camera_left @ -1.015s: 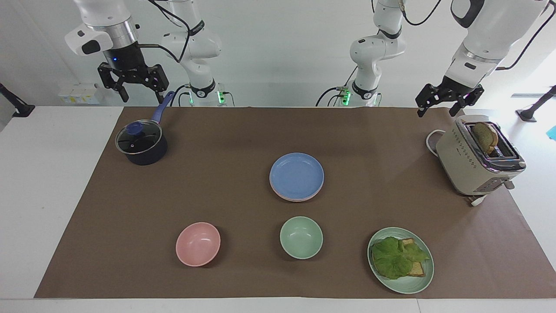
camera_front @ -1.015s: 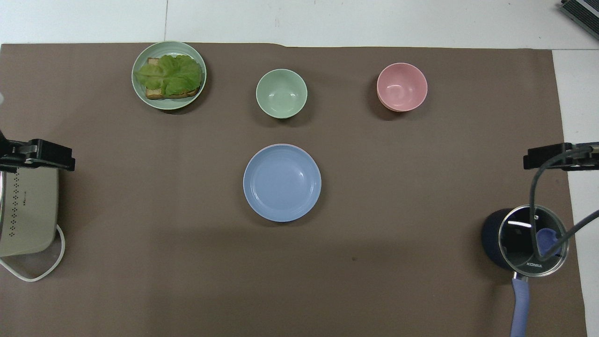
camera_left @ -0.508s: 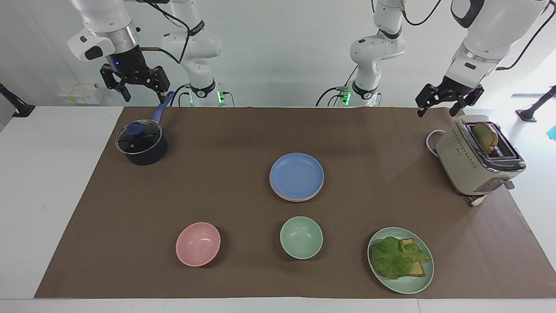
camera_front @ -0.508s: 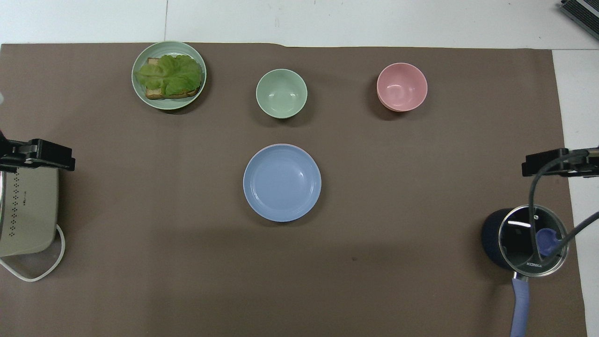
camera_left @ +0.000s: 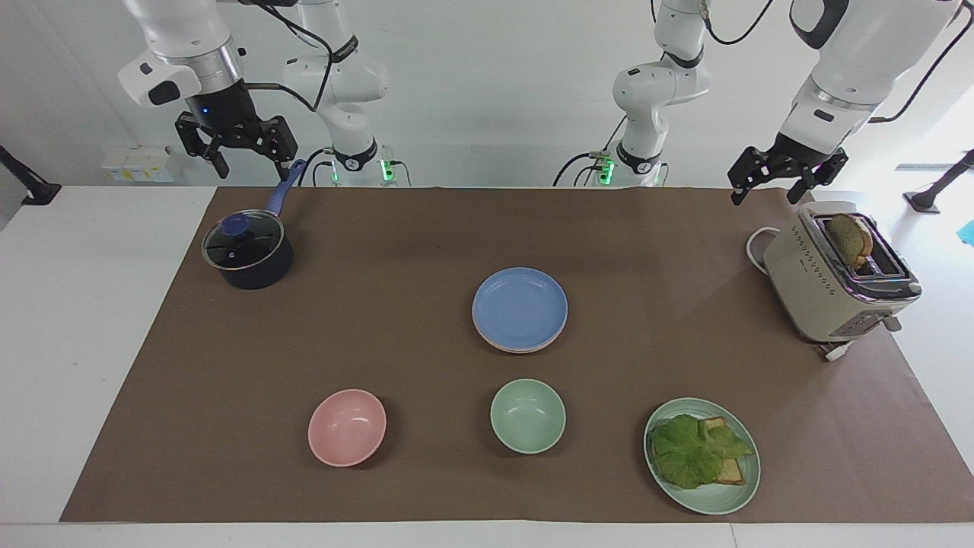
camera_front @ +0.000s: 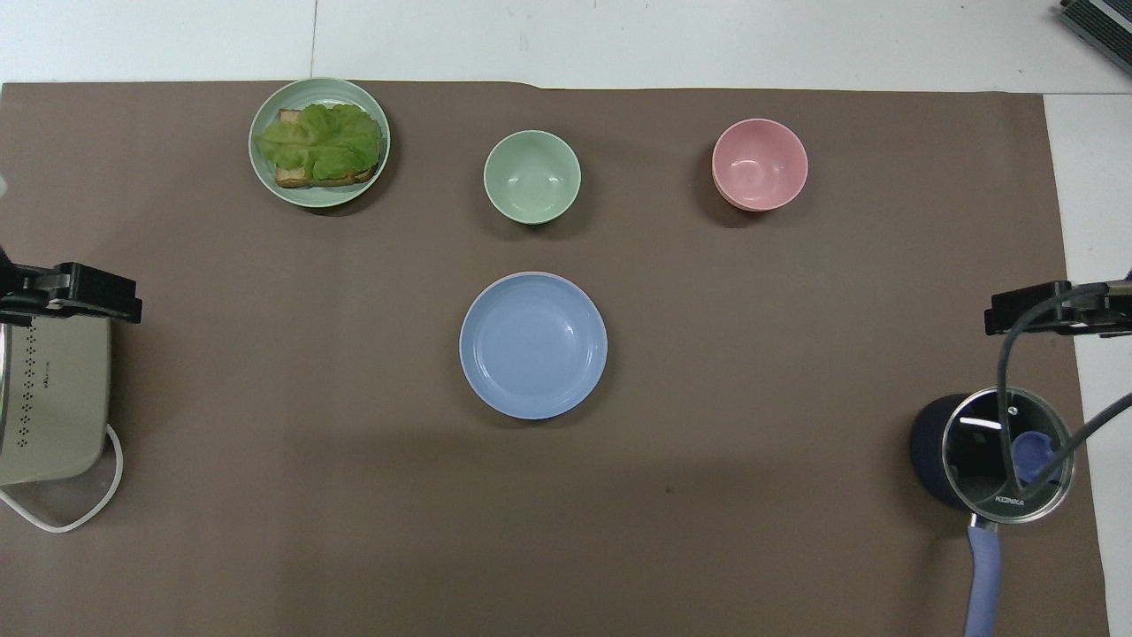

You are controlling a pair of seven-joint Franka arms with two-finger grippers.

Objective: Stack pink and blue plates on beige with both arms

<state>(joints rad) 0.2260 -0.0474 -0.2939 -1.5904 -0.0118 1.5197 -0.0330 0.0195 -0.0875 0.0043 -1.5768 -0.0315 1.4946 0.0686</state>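
Note:
The blue plate [camera_left: 520, 306] [camera_front: 533, 344] lies at the middle of the brown mat, on top of a stack. Just under it a thin rim of the pink plate [camera_left: 514, 349] peeks out. The beige plate is hidden. My right gripper [camera_left: 249, 169] [camera_front: 1052, 310] hangs open and empty in the air near the pot. My left gripper [camera_left: 765, 196] [camera_front: 80, 296] hangs open and empty over the toaster's end farther from the robots. Both are well away from the stack.
A lidded dark pot [camera_left: 247, 252] sits toward the right arm's end and a beige toaster [camera_left: 837, 274] with bread toward the left arm's end. Farther from the robots than the stack are a pink bowl [camera_left: 347, 427], a green bowl [camera_left: 527, 415] and a green plate [camera_left: 730, 495] with lettuce on toast.
My right gripper has barely moved. The left gripper and the plates have not moved.

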